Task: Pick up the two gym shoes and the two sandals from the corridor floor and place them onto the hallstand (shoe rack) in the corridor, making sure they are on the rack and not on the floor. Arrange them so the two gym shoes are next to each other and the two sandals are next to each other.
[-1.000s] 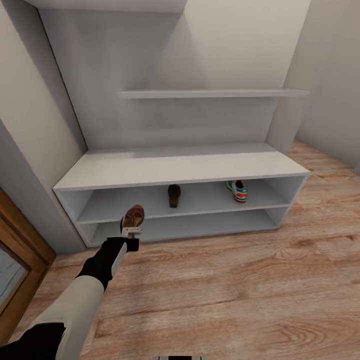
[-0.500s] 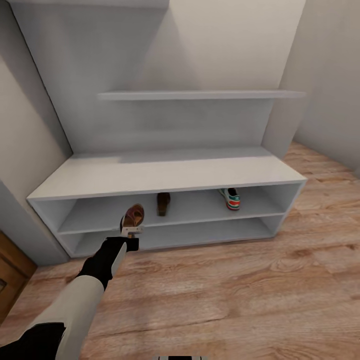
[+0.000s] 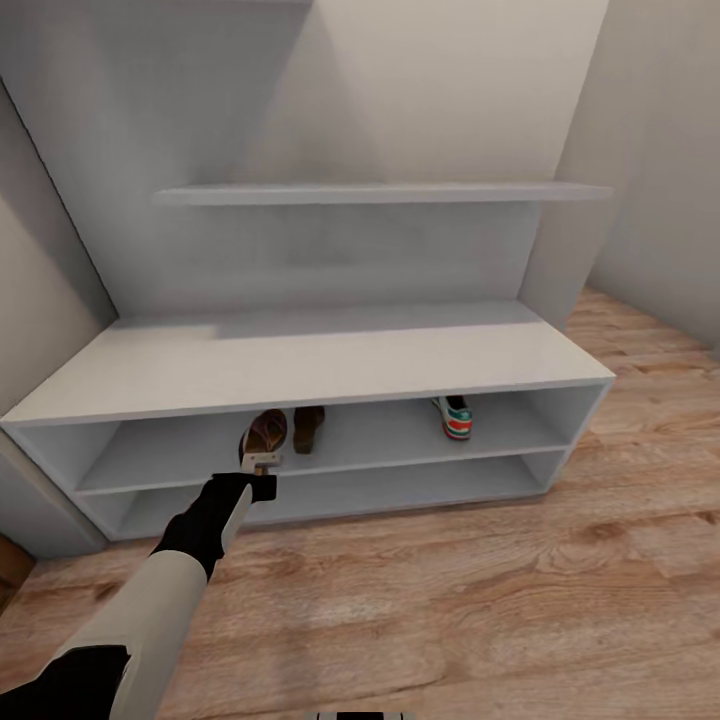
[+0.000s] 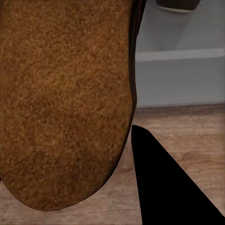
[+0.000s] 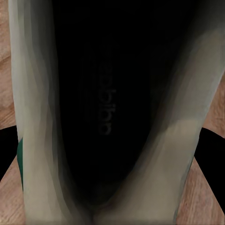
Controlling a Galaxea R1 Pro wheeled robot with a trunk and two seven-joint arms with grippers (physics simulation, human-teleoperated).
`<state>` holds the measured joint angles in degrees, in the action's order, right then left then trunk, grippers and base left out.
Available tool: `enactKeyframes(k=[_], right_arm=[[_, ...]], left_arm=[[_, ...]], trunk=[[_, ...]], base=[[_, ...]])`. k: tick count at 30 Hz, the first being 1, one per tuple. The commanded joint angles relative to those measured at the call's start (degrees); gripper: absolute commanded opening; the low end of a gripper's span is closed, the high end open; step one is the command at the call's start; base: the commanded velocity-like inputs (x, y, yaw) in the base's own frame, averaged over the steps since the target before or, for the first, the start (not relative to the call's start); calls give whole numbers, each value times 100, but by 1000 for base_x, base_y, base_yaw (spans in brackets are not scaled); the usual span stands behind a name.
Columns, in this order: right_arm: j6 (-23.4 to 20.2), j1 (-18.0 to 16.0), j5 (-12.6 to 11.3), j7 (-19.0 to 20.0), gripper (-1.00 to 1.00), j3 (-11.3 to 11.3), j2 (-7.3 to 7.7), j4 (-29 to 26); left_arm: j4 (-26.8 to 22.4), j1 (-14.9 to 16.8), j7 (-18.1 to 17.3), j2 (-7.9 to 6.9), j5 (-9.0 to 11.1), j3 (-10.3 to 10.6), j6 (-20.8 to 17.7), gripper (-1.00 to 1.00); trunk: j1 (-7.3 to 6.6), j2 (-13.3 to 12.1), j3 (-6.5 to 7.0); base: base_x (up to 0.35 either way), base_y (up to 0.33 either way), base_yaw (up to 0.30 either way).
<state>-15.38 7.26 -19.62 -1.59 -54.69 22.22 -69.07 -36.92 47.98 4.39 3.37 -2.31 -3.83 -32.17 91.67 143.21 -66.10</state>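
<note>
As the base has swung me right, my left gripper, clamped on a sandal, now sits beside its mate on the hallstand's upper shelf; my right gripper holds a gym shoe.

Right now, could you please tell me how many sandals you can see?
2. One sandal is held in the left tool in front of the hallstand. The other sandal sits on the upper shelf slot, just beside it. Others may be hidden.
</note>
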Motion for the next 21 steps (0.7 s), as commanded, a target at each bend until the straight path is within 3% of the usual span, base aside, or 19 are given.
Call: enactKeyframes(k=[1, 6, 14, 21], right_arm=[[-27, 4, -50, -17, -100, 2, 2, -10], [-27, 4, -50, -18, -100, 2, 2, -10], [-27, 4, -50, -19, -100, 2, 2, -10], [-27, 4, -50, -18, -100, 2, 2, -10]], left_arm=[[-9, 2, -16, 7, -42, -27, -35, -100], [-9, 1, -17, 6, -42, -28, -35, -100], [-9, 1, 20, 6, -42, -21, -35, -100], [-9, 1, 35, 13, -42, -21, -35, -100]], trunk=[[0, 2, -4], [0, 2, -4], [0, 2, -4], [0, 2, -4]], base=[[33, -4, 0], [30, -1, 0], [208, 70, 0], [41, 9, 0]])
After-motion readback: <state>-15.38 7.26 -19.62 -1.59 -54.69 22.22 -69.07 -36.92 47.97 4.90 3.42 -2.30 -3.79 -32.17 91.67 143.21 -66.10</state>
